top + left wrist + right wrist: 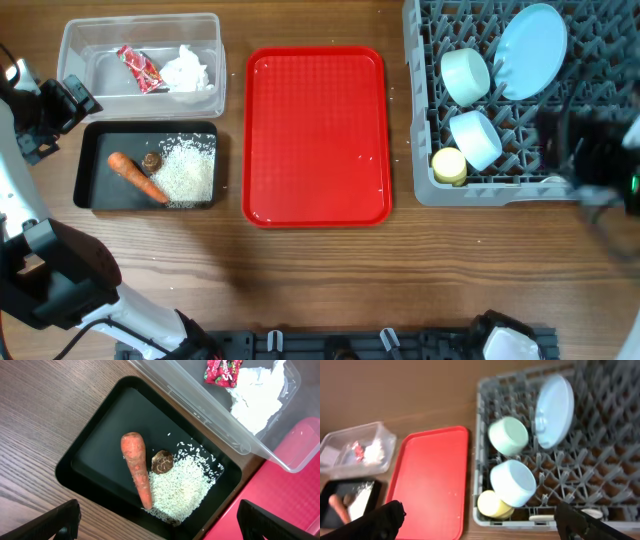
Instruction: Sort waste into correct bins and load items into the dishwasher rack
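Note:
The clear tub (140, 100) holds the red wrapper (139, 69) and the crumpled tissue (187, 71). The black tray (92, 170) holds the carrot (137, 176), the brown morsel (152, 160) and the rice (188, 170); the left wrist view shows the carrot (136, 467) and the rice (181, 482) too. The grey rack (425, 150) holds the light-blue plate (530, 50), the pale-green bowl (466, 75), the light-blue bowl (475, 139) and the yellow cup (449, 165). The white spoon (555, 518) lies at the rack's front edge. My left gripper (162, 527) is open and empty by the black tray's back left corner. My right gripper (482, 525) is open and empty above the rack's front.
A red serving tray (317, 135) lies between the bins and the rack, with nothing on it. My left arm (40, 110) is at the table's left edge. My right arm (590, 155) is over the rack's right front corner, blurred.

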Controlling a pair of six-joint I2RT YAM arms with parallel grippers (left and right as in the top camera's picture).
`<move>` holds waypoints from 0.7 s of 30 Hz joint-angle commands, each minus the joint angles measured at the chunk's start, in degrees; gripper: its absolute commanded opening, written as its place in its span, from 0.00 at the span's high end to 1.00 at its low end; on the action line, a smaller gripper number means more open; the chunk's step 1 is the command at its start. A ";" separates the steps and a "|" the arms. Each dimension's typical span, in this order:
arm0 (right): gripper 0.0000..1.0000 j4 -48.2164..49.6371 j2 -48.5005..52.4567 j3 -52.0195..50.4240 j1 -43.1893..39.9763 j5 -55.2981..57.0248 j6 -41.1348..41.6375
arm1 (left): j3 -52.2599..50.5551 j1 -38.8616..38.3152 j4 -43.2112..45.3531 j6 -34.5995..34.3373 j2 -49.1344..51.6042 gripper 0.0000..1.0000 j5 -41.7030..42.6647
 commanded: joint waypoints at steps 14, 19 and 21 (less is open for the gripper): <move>0.00 4.76 -15.13 -11.08 4.70 3.17 -5.64 | 0.37 0.00 0.00 -0.11 -1.53 0.00 0.09; 0.00 32.28 -29.38 -37.68 12.15 3.15 -6.05 | 0.37 0.00 0.00 -0.09 -1.53 0.00 0.09; 0.00 42.34 -35.58 -48.70 14.38 4.87 -3.58 | 0.37 0.00 0.00 -0.09 -1.53 0.00 0.09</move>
